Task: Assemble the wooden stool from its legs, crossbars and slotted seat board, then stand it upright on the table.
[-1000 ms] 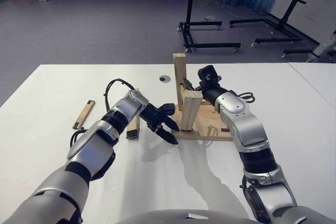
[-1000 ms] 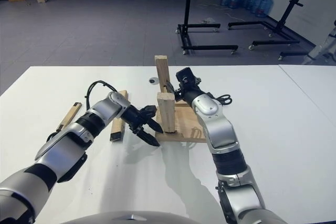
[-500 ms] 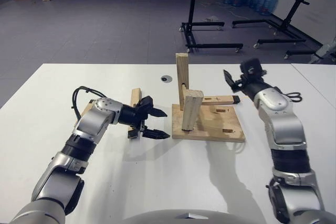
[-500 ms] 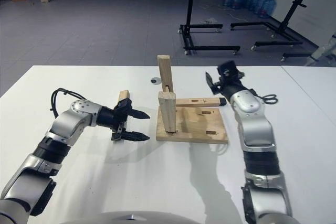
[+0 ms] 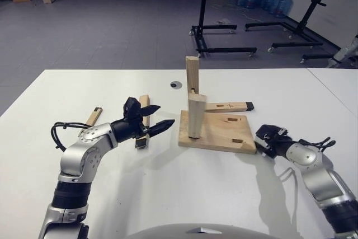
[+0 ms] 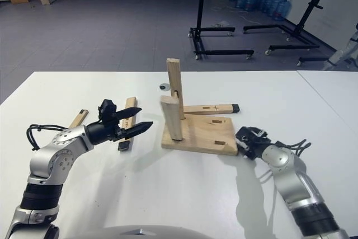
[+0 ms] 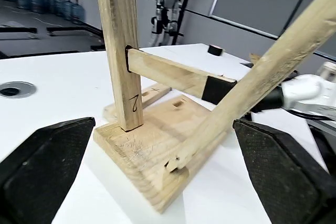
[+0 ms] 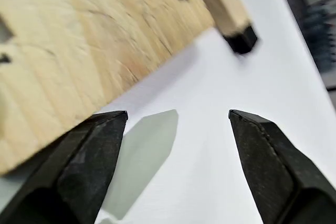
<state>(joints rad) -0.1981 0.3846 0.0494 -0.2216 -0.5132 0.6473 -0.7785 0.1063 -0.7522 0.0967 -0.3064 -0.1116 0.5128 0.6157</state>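
Left pincer (image 5: 163, 115) near seemingly upright leg (image 5: 192, 79)

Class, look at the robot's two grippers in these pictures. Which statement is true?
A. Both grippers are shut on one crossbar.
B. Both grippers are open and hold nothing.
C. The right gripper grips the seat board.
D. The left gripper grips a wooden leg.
B: in the wrist views the left gripper and the right gripper each have their fingers spread wide with nothing clamped between them.

Head stereo overhead; wrists near stool (image 7: 157, 129)
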